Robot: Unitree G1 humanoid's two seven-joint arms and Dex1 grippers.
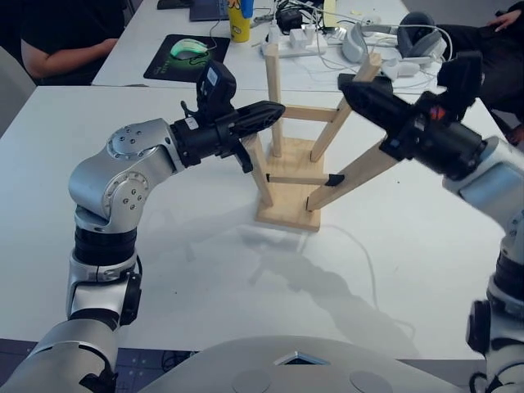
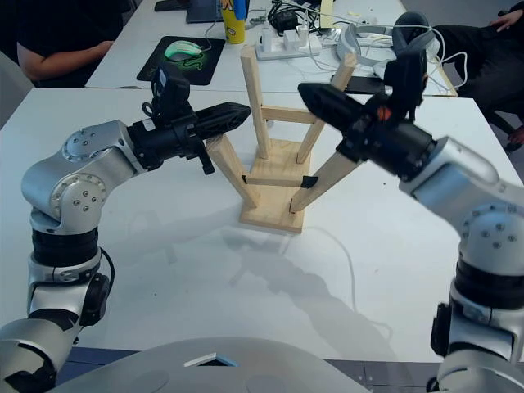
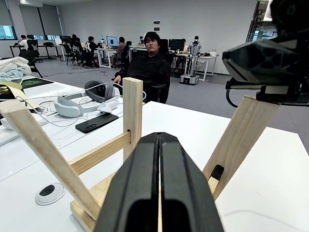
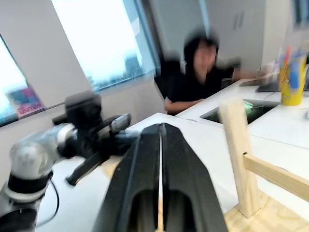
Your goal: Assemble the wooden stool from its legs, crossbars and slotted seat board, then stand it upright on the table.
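Left gripper (image 1: 274, 109) is up close, its fingers (image 3: 140, 193) pressed tight together. It hangs over the near-left leg (image 1: 260, 176). That leg's top sits just under it, but can't tell if they touch. Right gripper (image 1: 348, 84) has its fingers together too. It's up beside the far-right leg (image 1: 340, 115) & above the near-right leg (image 1: 352, 176). Stool (image 1: 296, 155) is upside down in the middle of the white table (image 1: 205, 270). Seat board (image 1: 288, 214) lies flat on the table w/ 4 legs sticking up & leaning out. Far crossbar (image 1: 311, 113) joins the far legs & near crossbar (image 1: 295, 179) joins the near legs. Far off sit a green mouse (image 1: 190, 47) & a yellow cup (image 1: 239, 20).
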